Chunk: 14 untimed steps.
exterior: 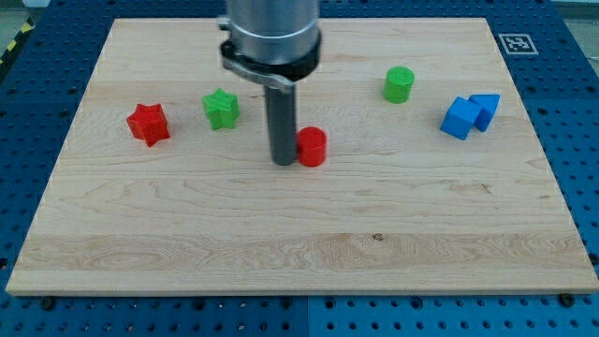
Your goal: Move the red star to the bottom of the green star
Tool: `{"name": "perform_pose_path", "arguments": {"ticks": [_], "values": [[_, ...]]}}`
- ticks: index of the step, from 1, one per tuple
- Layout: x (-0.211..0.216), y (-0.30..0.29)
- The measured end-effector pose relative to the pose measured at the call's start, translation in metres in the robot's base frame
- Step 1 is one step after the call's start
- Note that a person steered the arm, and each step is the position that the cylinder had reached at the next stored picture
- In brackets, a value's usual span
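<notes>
Left of green star (221, 109): red star (148, 124), upright, untouched.

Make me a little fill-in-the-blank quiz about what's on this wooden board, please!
1. The red star lies to the view's ____ of the green star.
2. My tip stands right beside the red ____, on its left in the view.
3. The two blocks touching each other near the view's right edge are both ____.
4. The green cylinder sits nearer the view's ____ than the red cylinder.

Missing words: left; cylinder; blue; top
</notes>
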<state>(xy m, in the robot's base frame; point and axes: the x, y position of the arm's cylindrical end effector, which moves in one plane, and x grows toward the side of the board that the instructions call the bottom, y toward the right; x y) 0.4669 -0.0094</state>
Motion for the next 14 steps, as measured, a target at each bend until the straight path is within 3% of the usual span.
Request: {"name": "perform_pose_path", "arguments": {"ticks": [1, 2, 3, 4, 5, 6, 7, 10, 14], "values": [[0.008, 0.002], [0.047, -0.061], [0.05, -0.145], [0.035, -0.237], [-0.025, -0.291], [-0.084, -0.295], [-0.084, -0.294], [-0.059, -0.194], [-0.009, -0.157]]}}
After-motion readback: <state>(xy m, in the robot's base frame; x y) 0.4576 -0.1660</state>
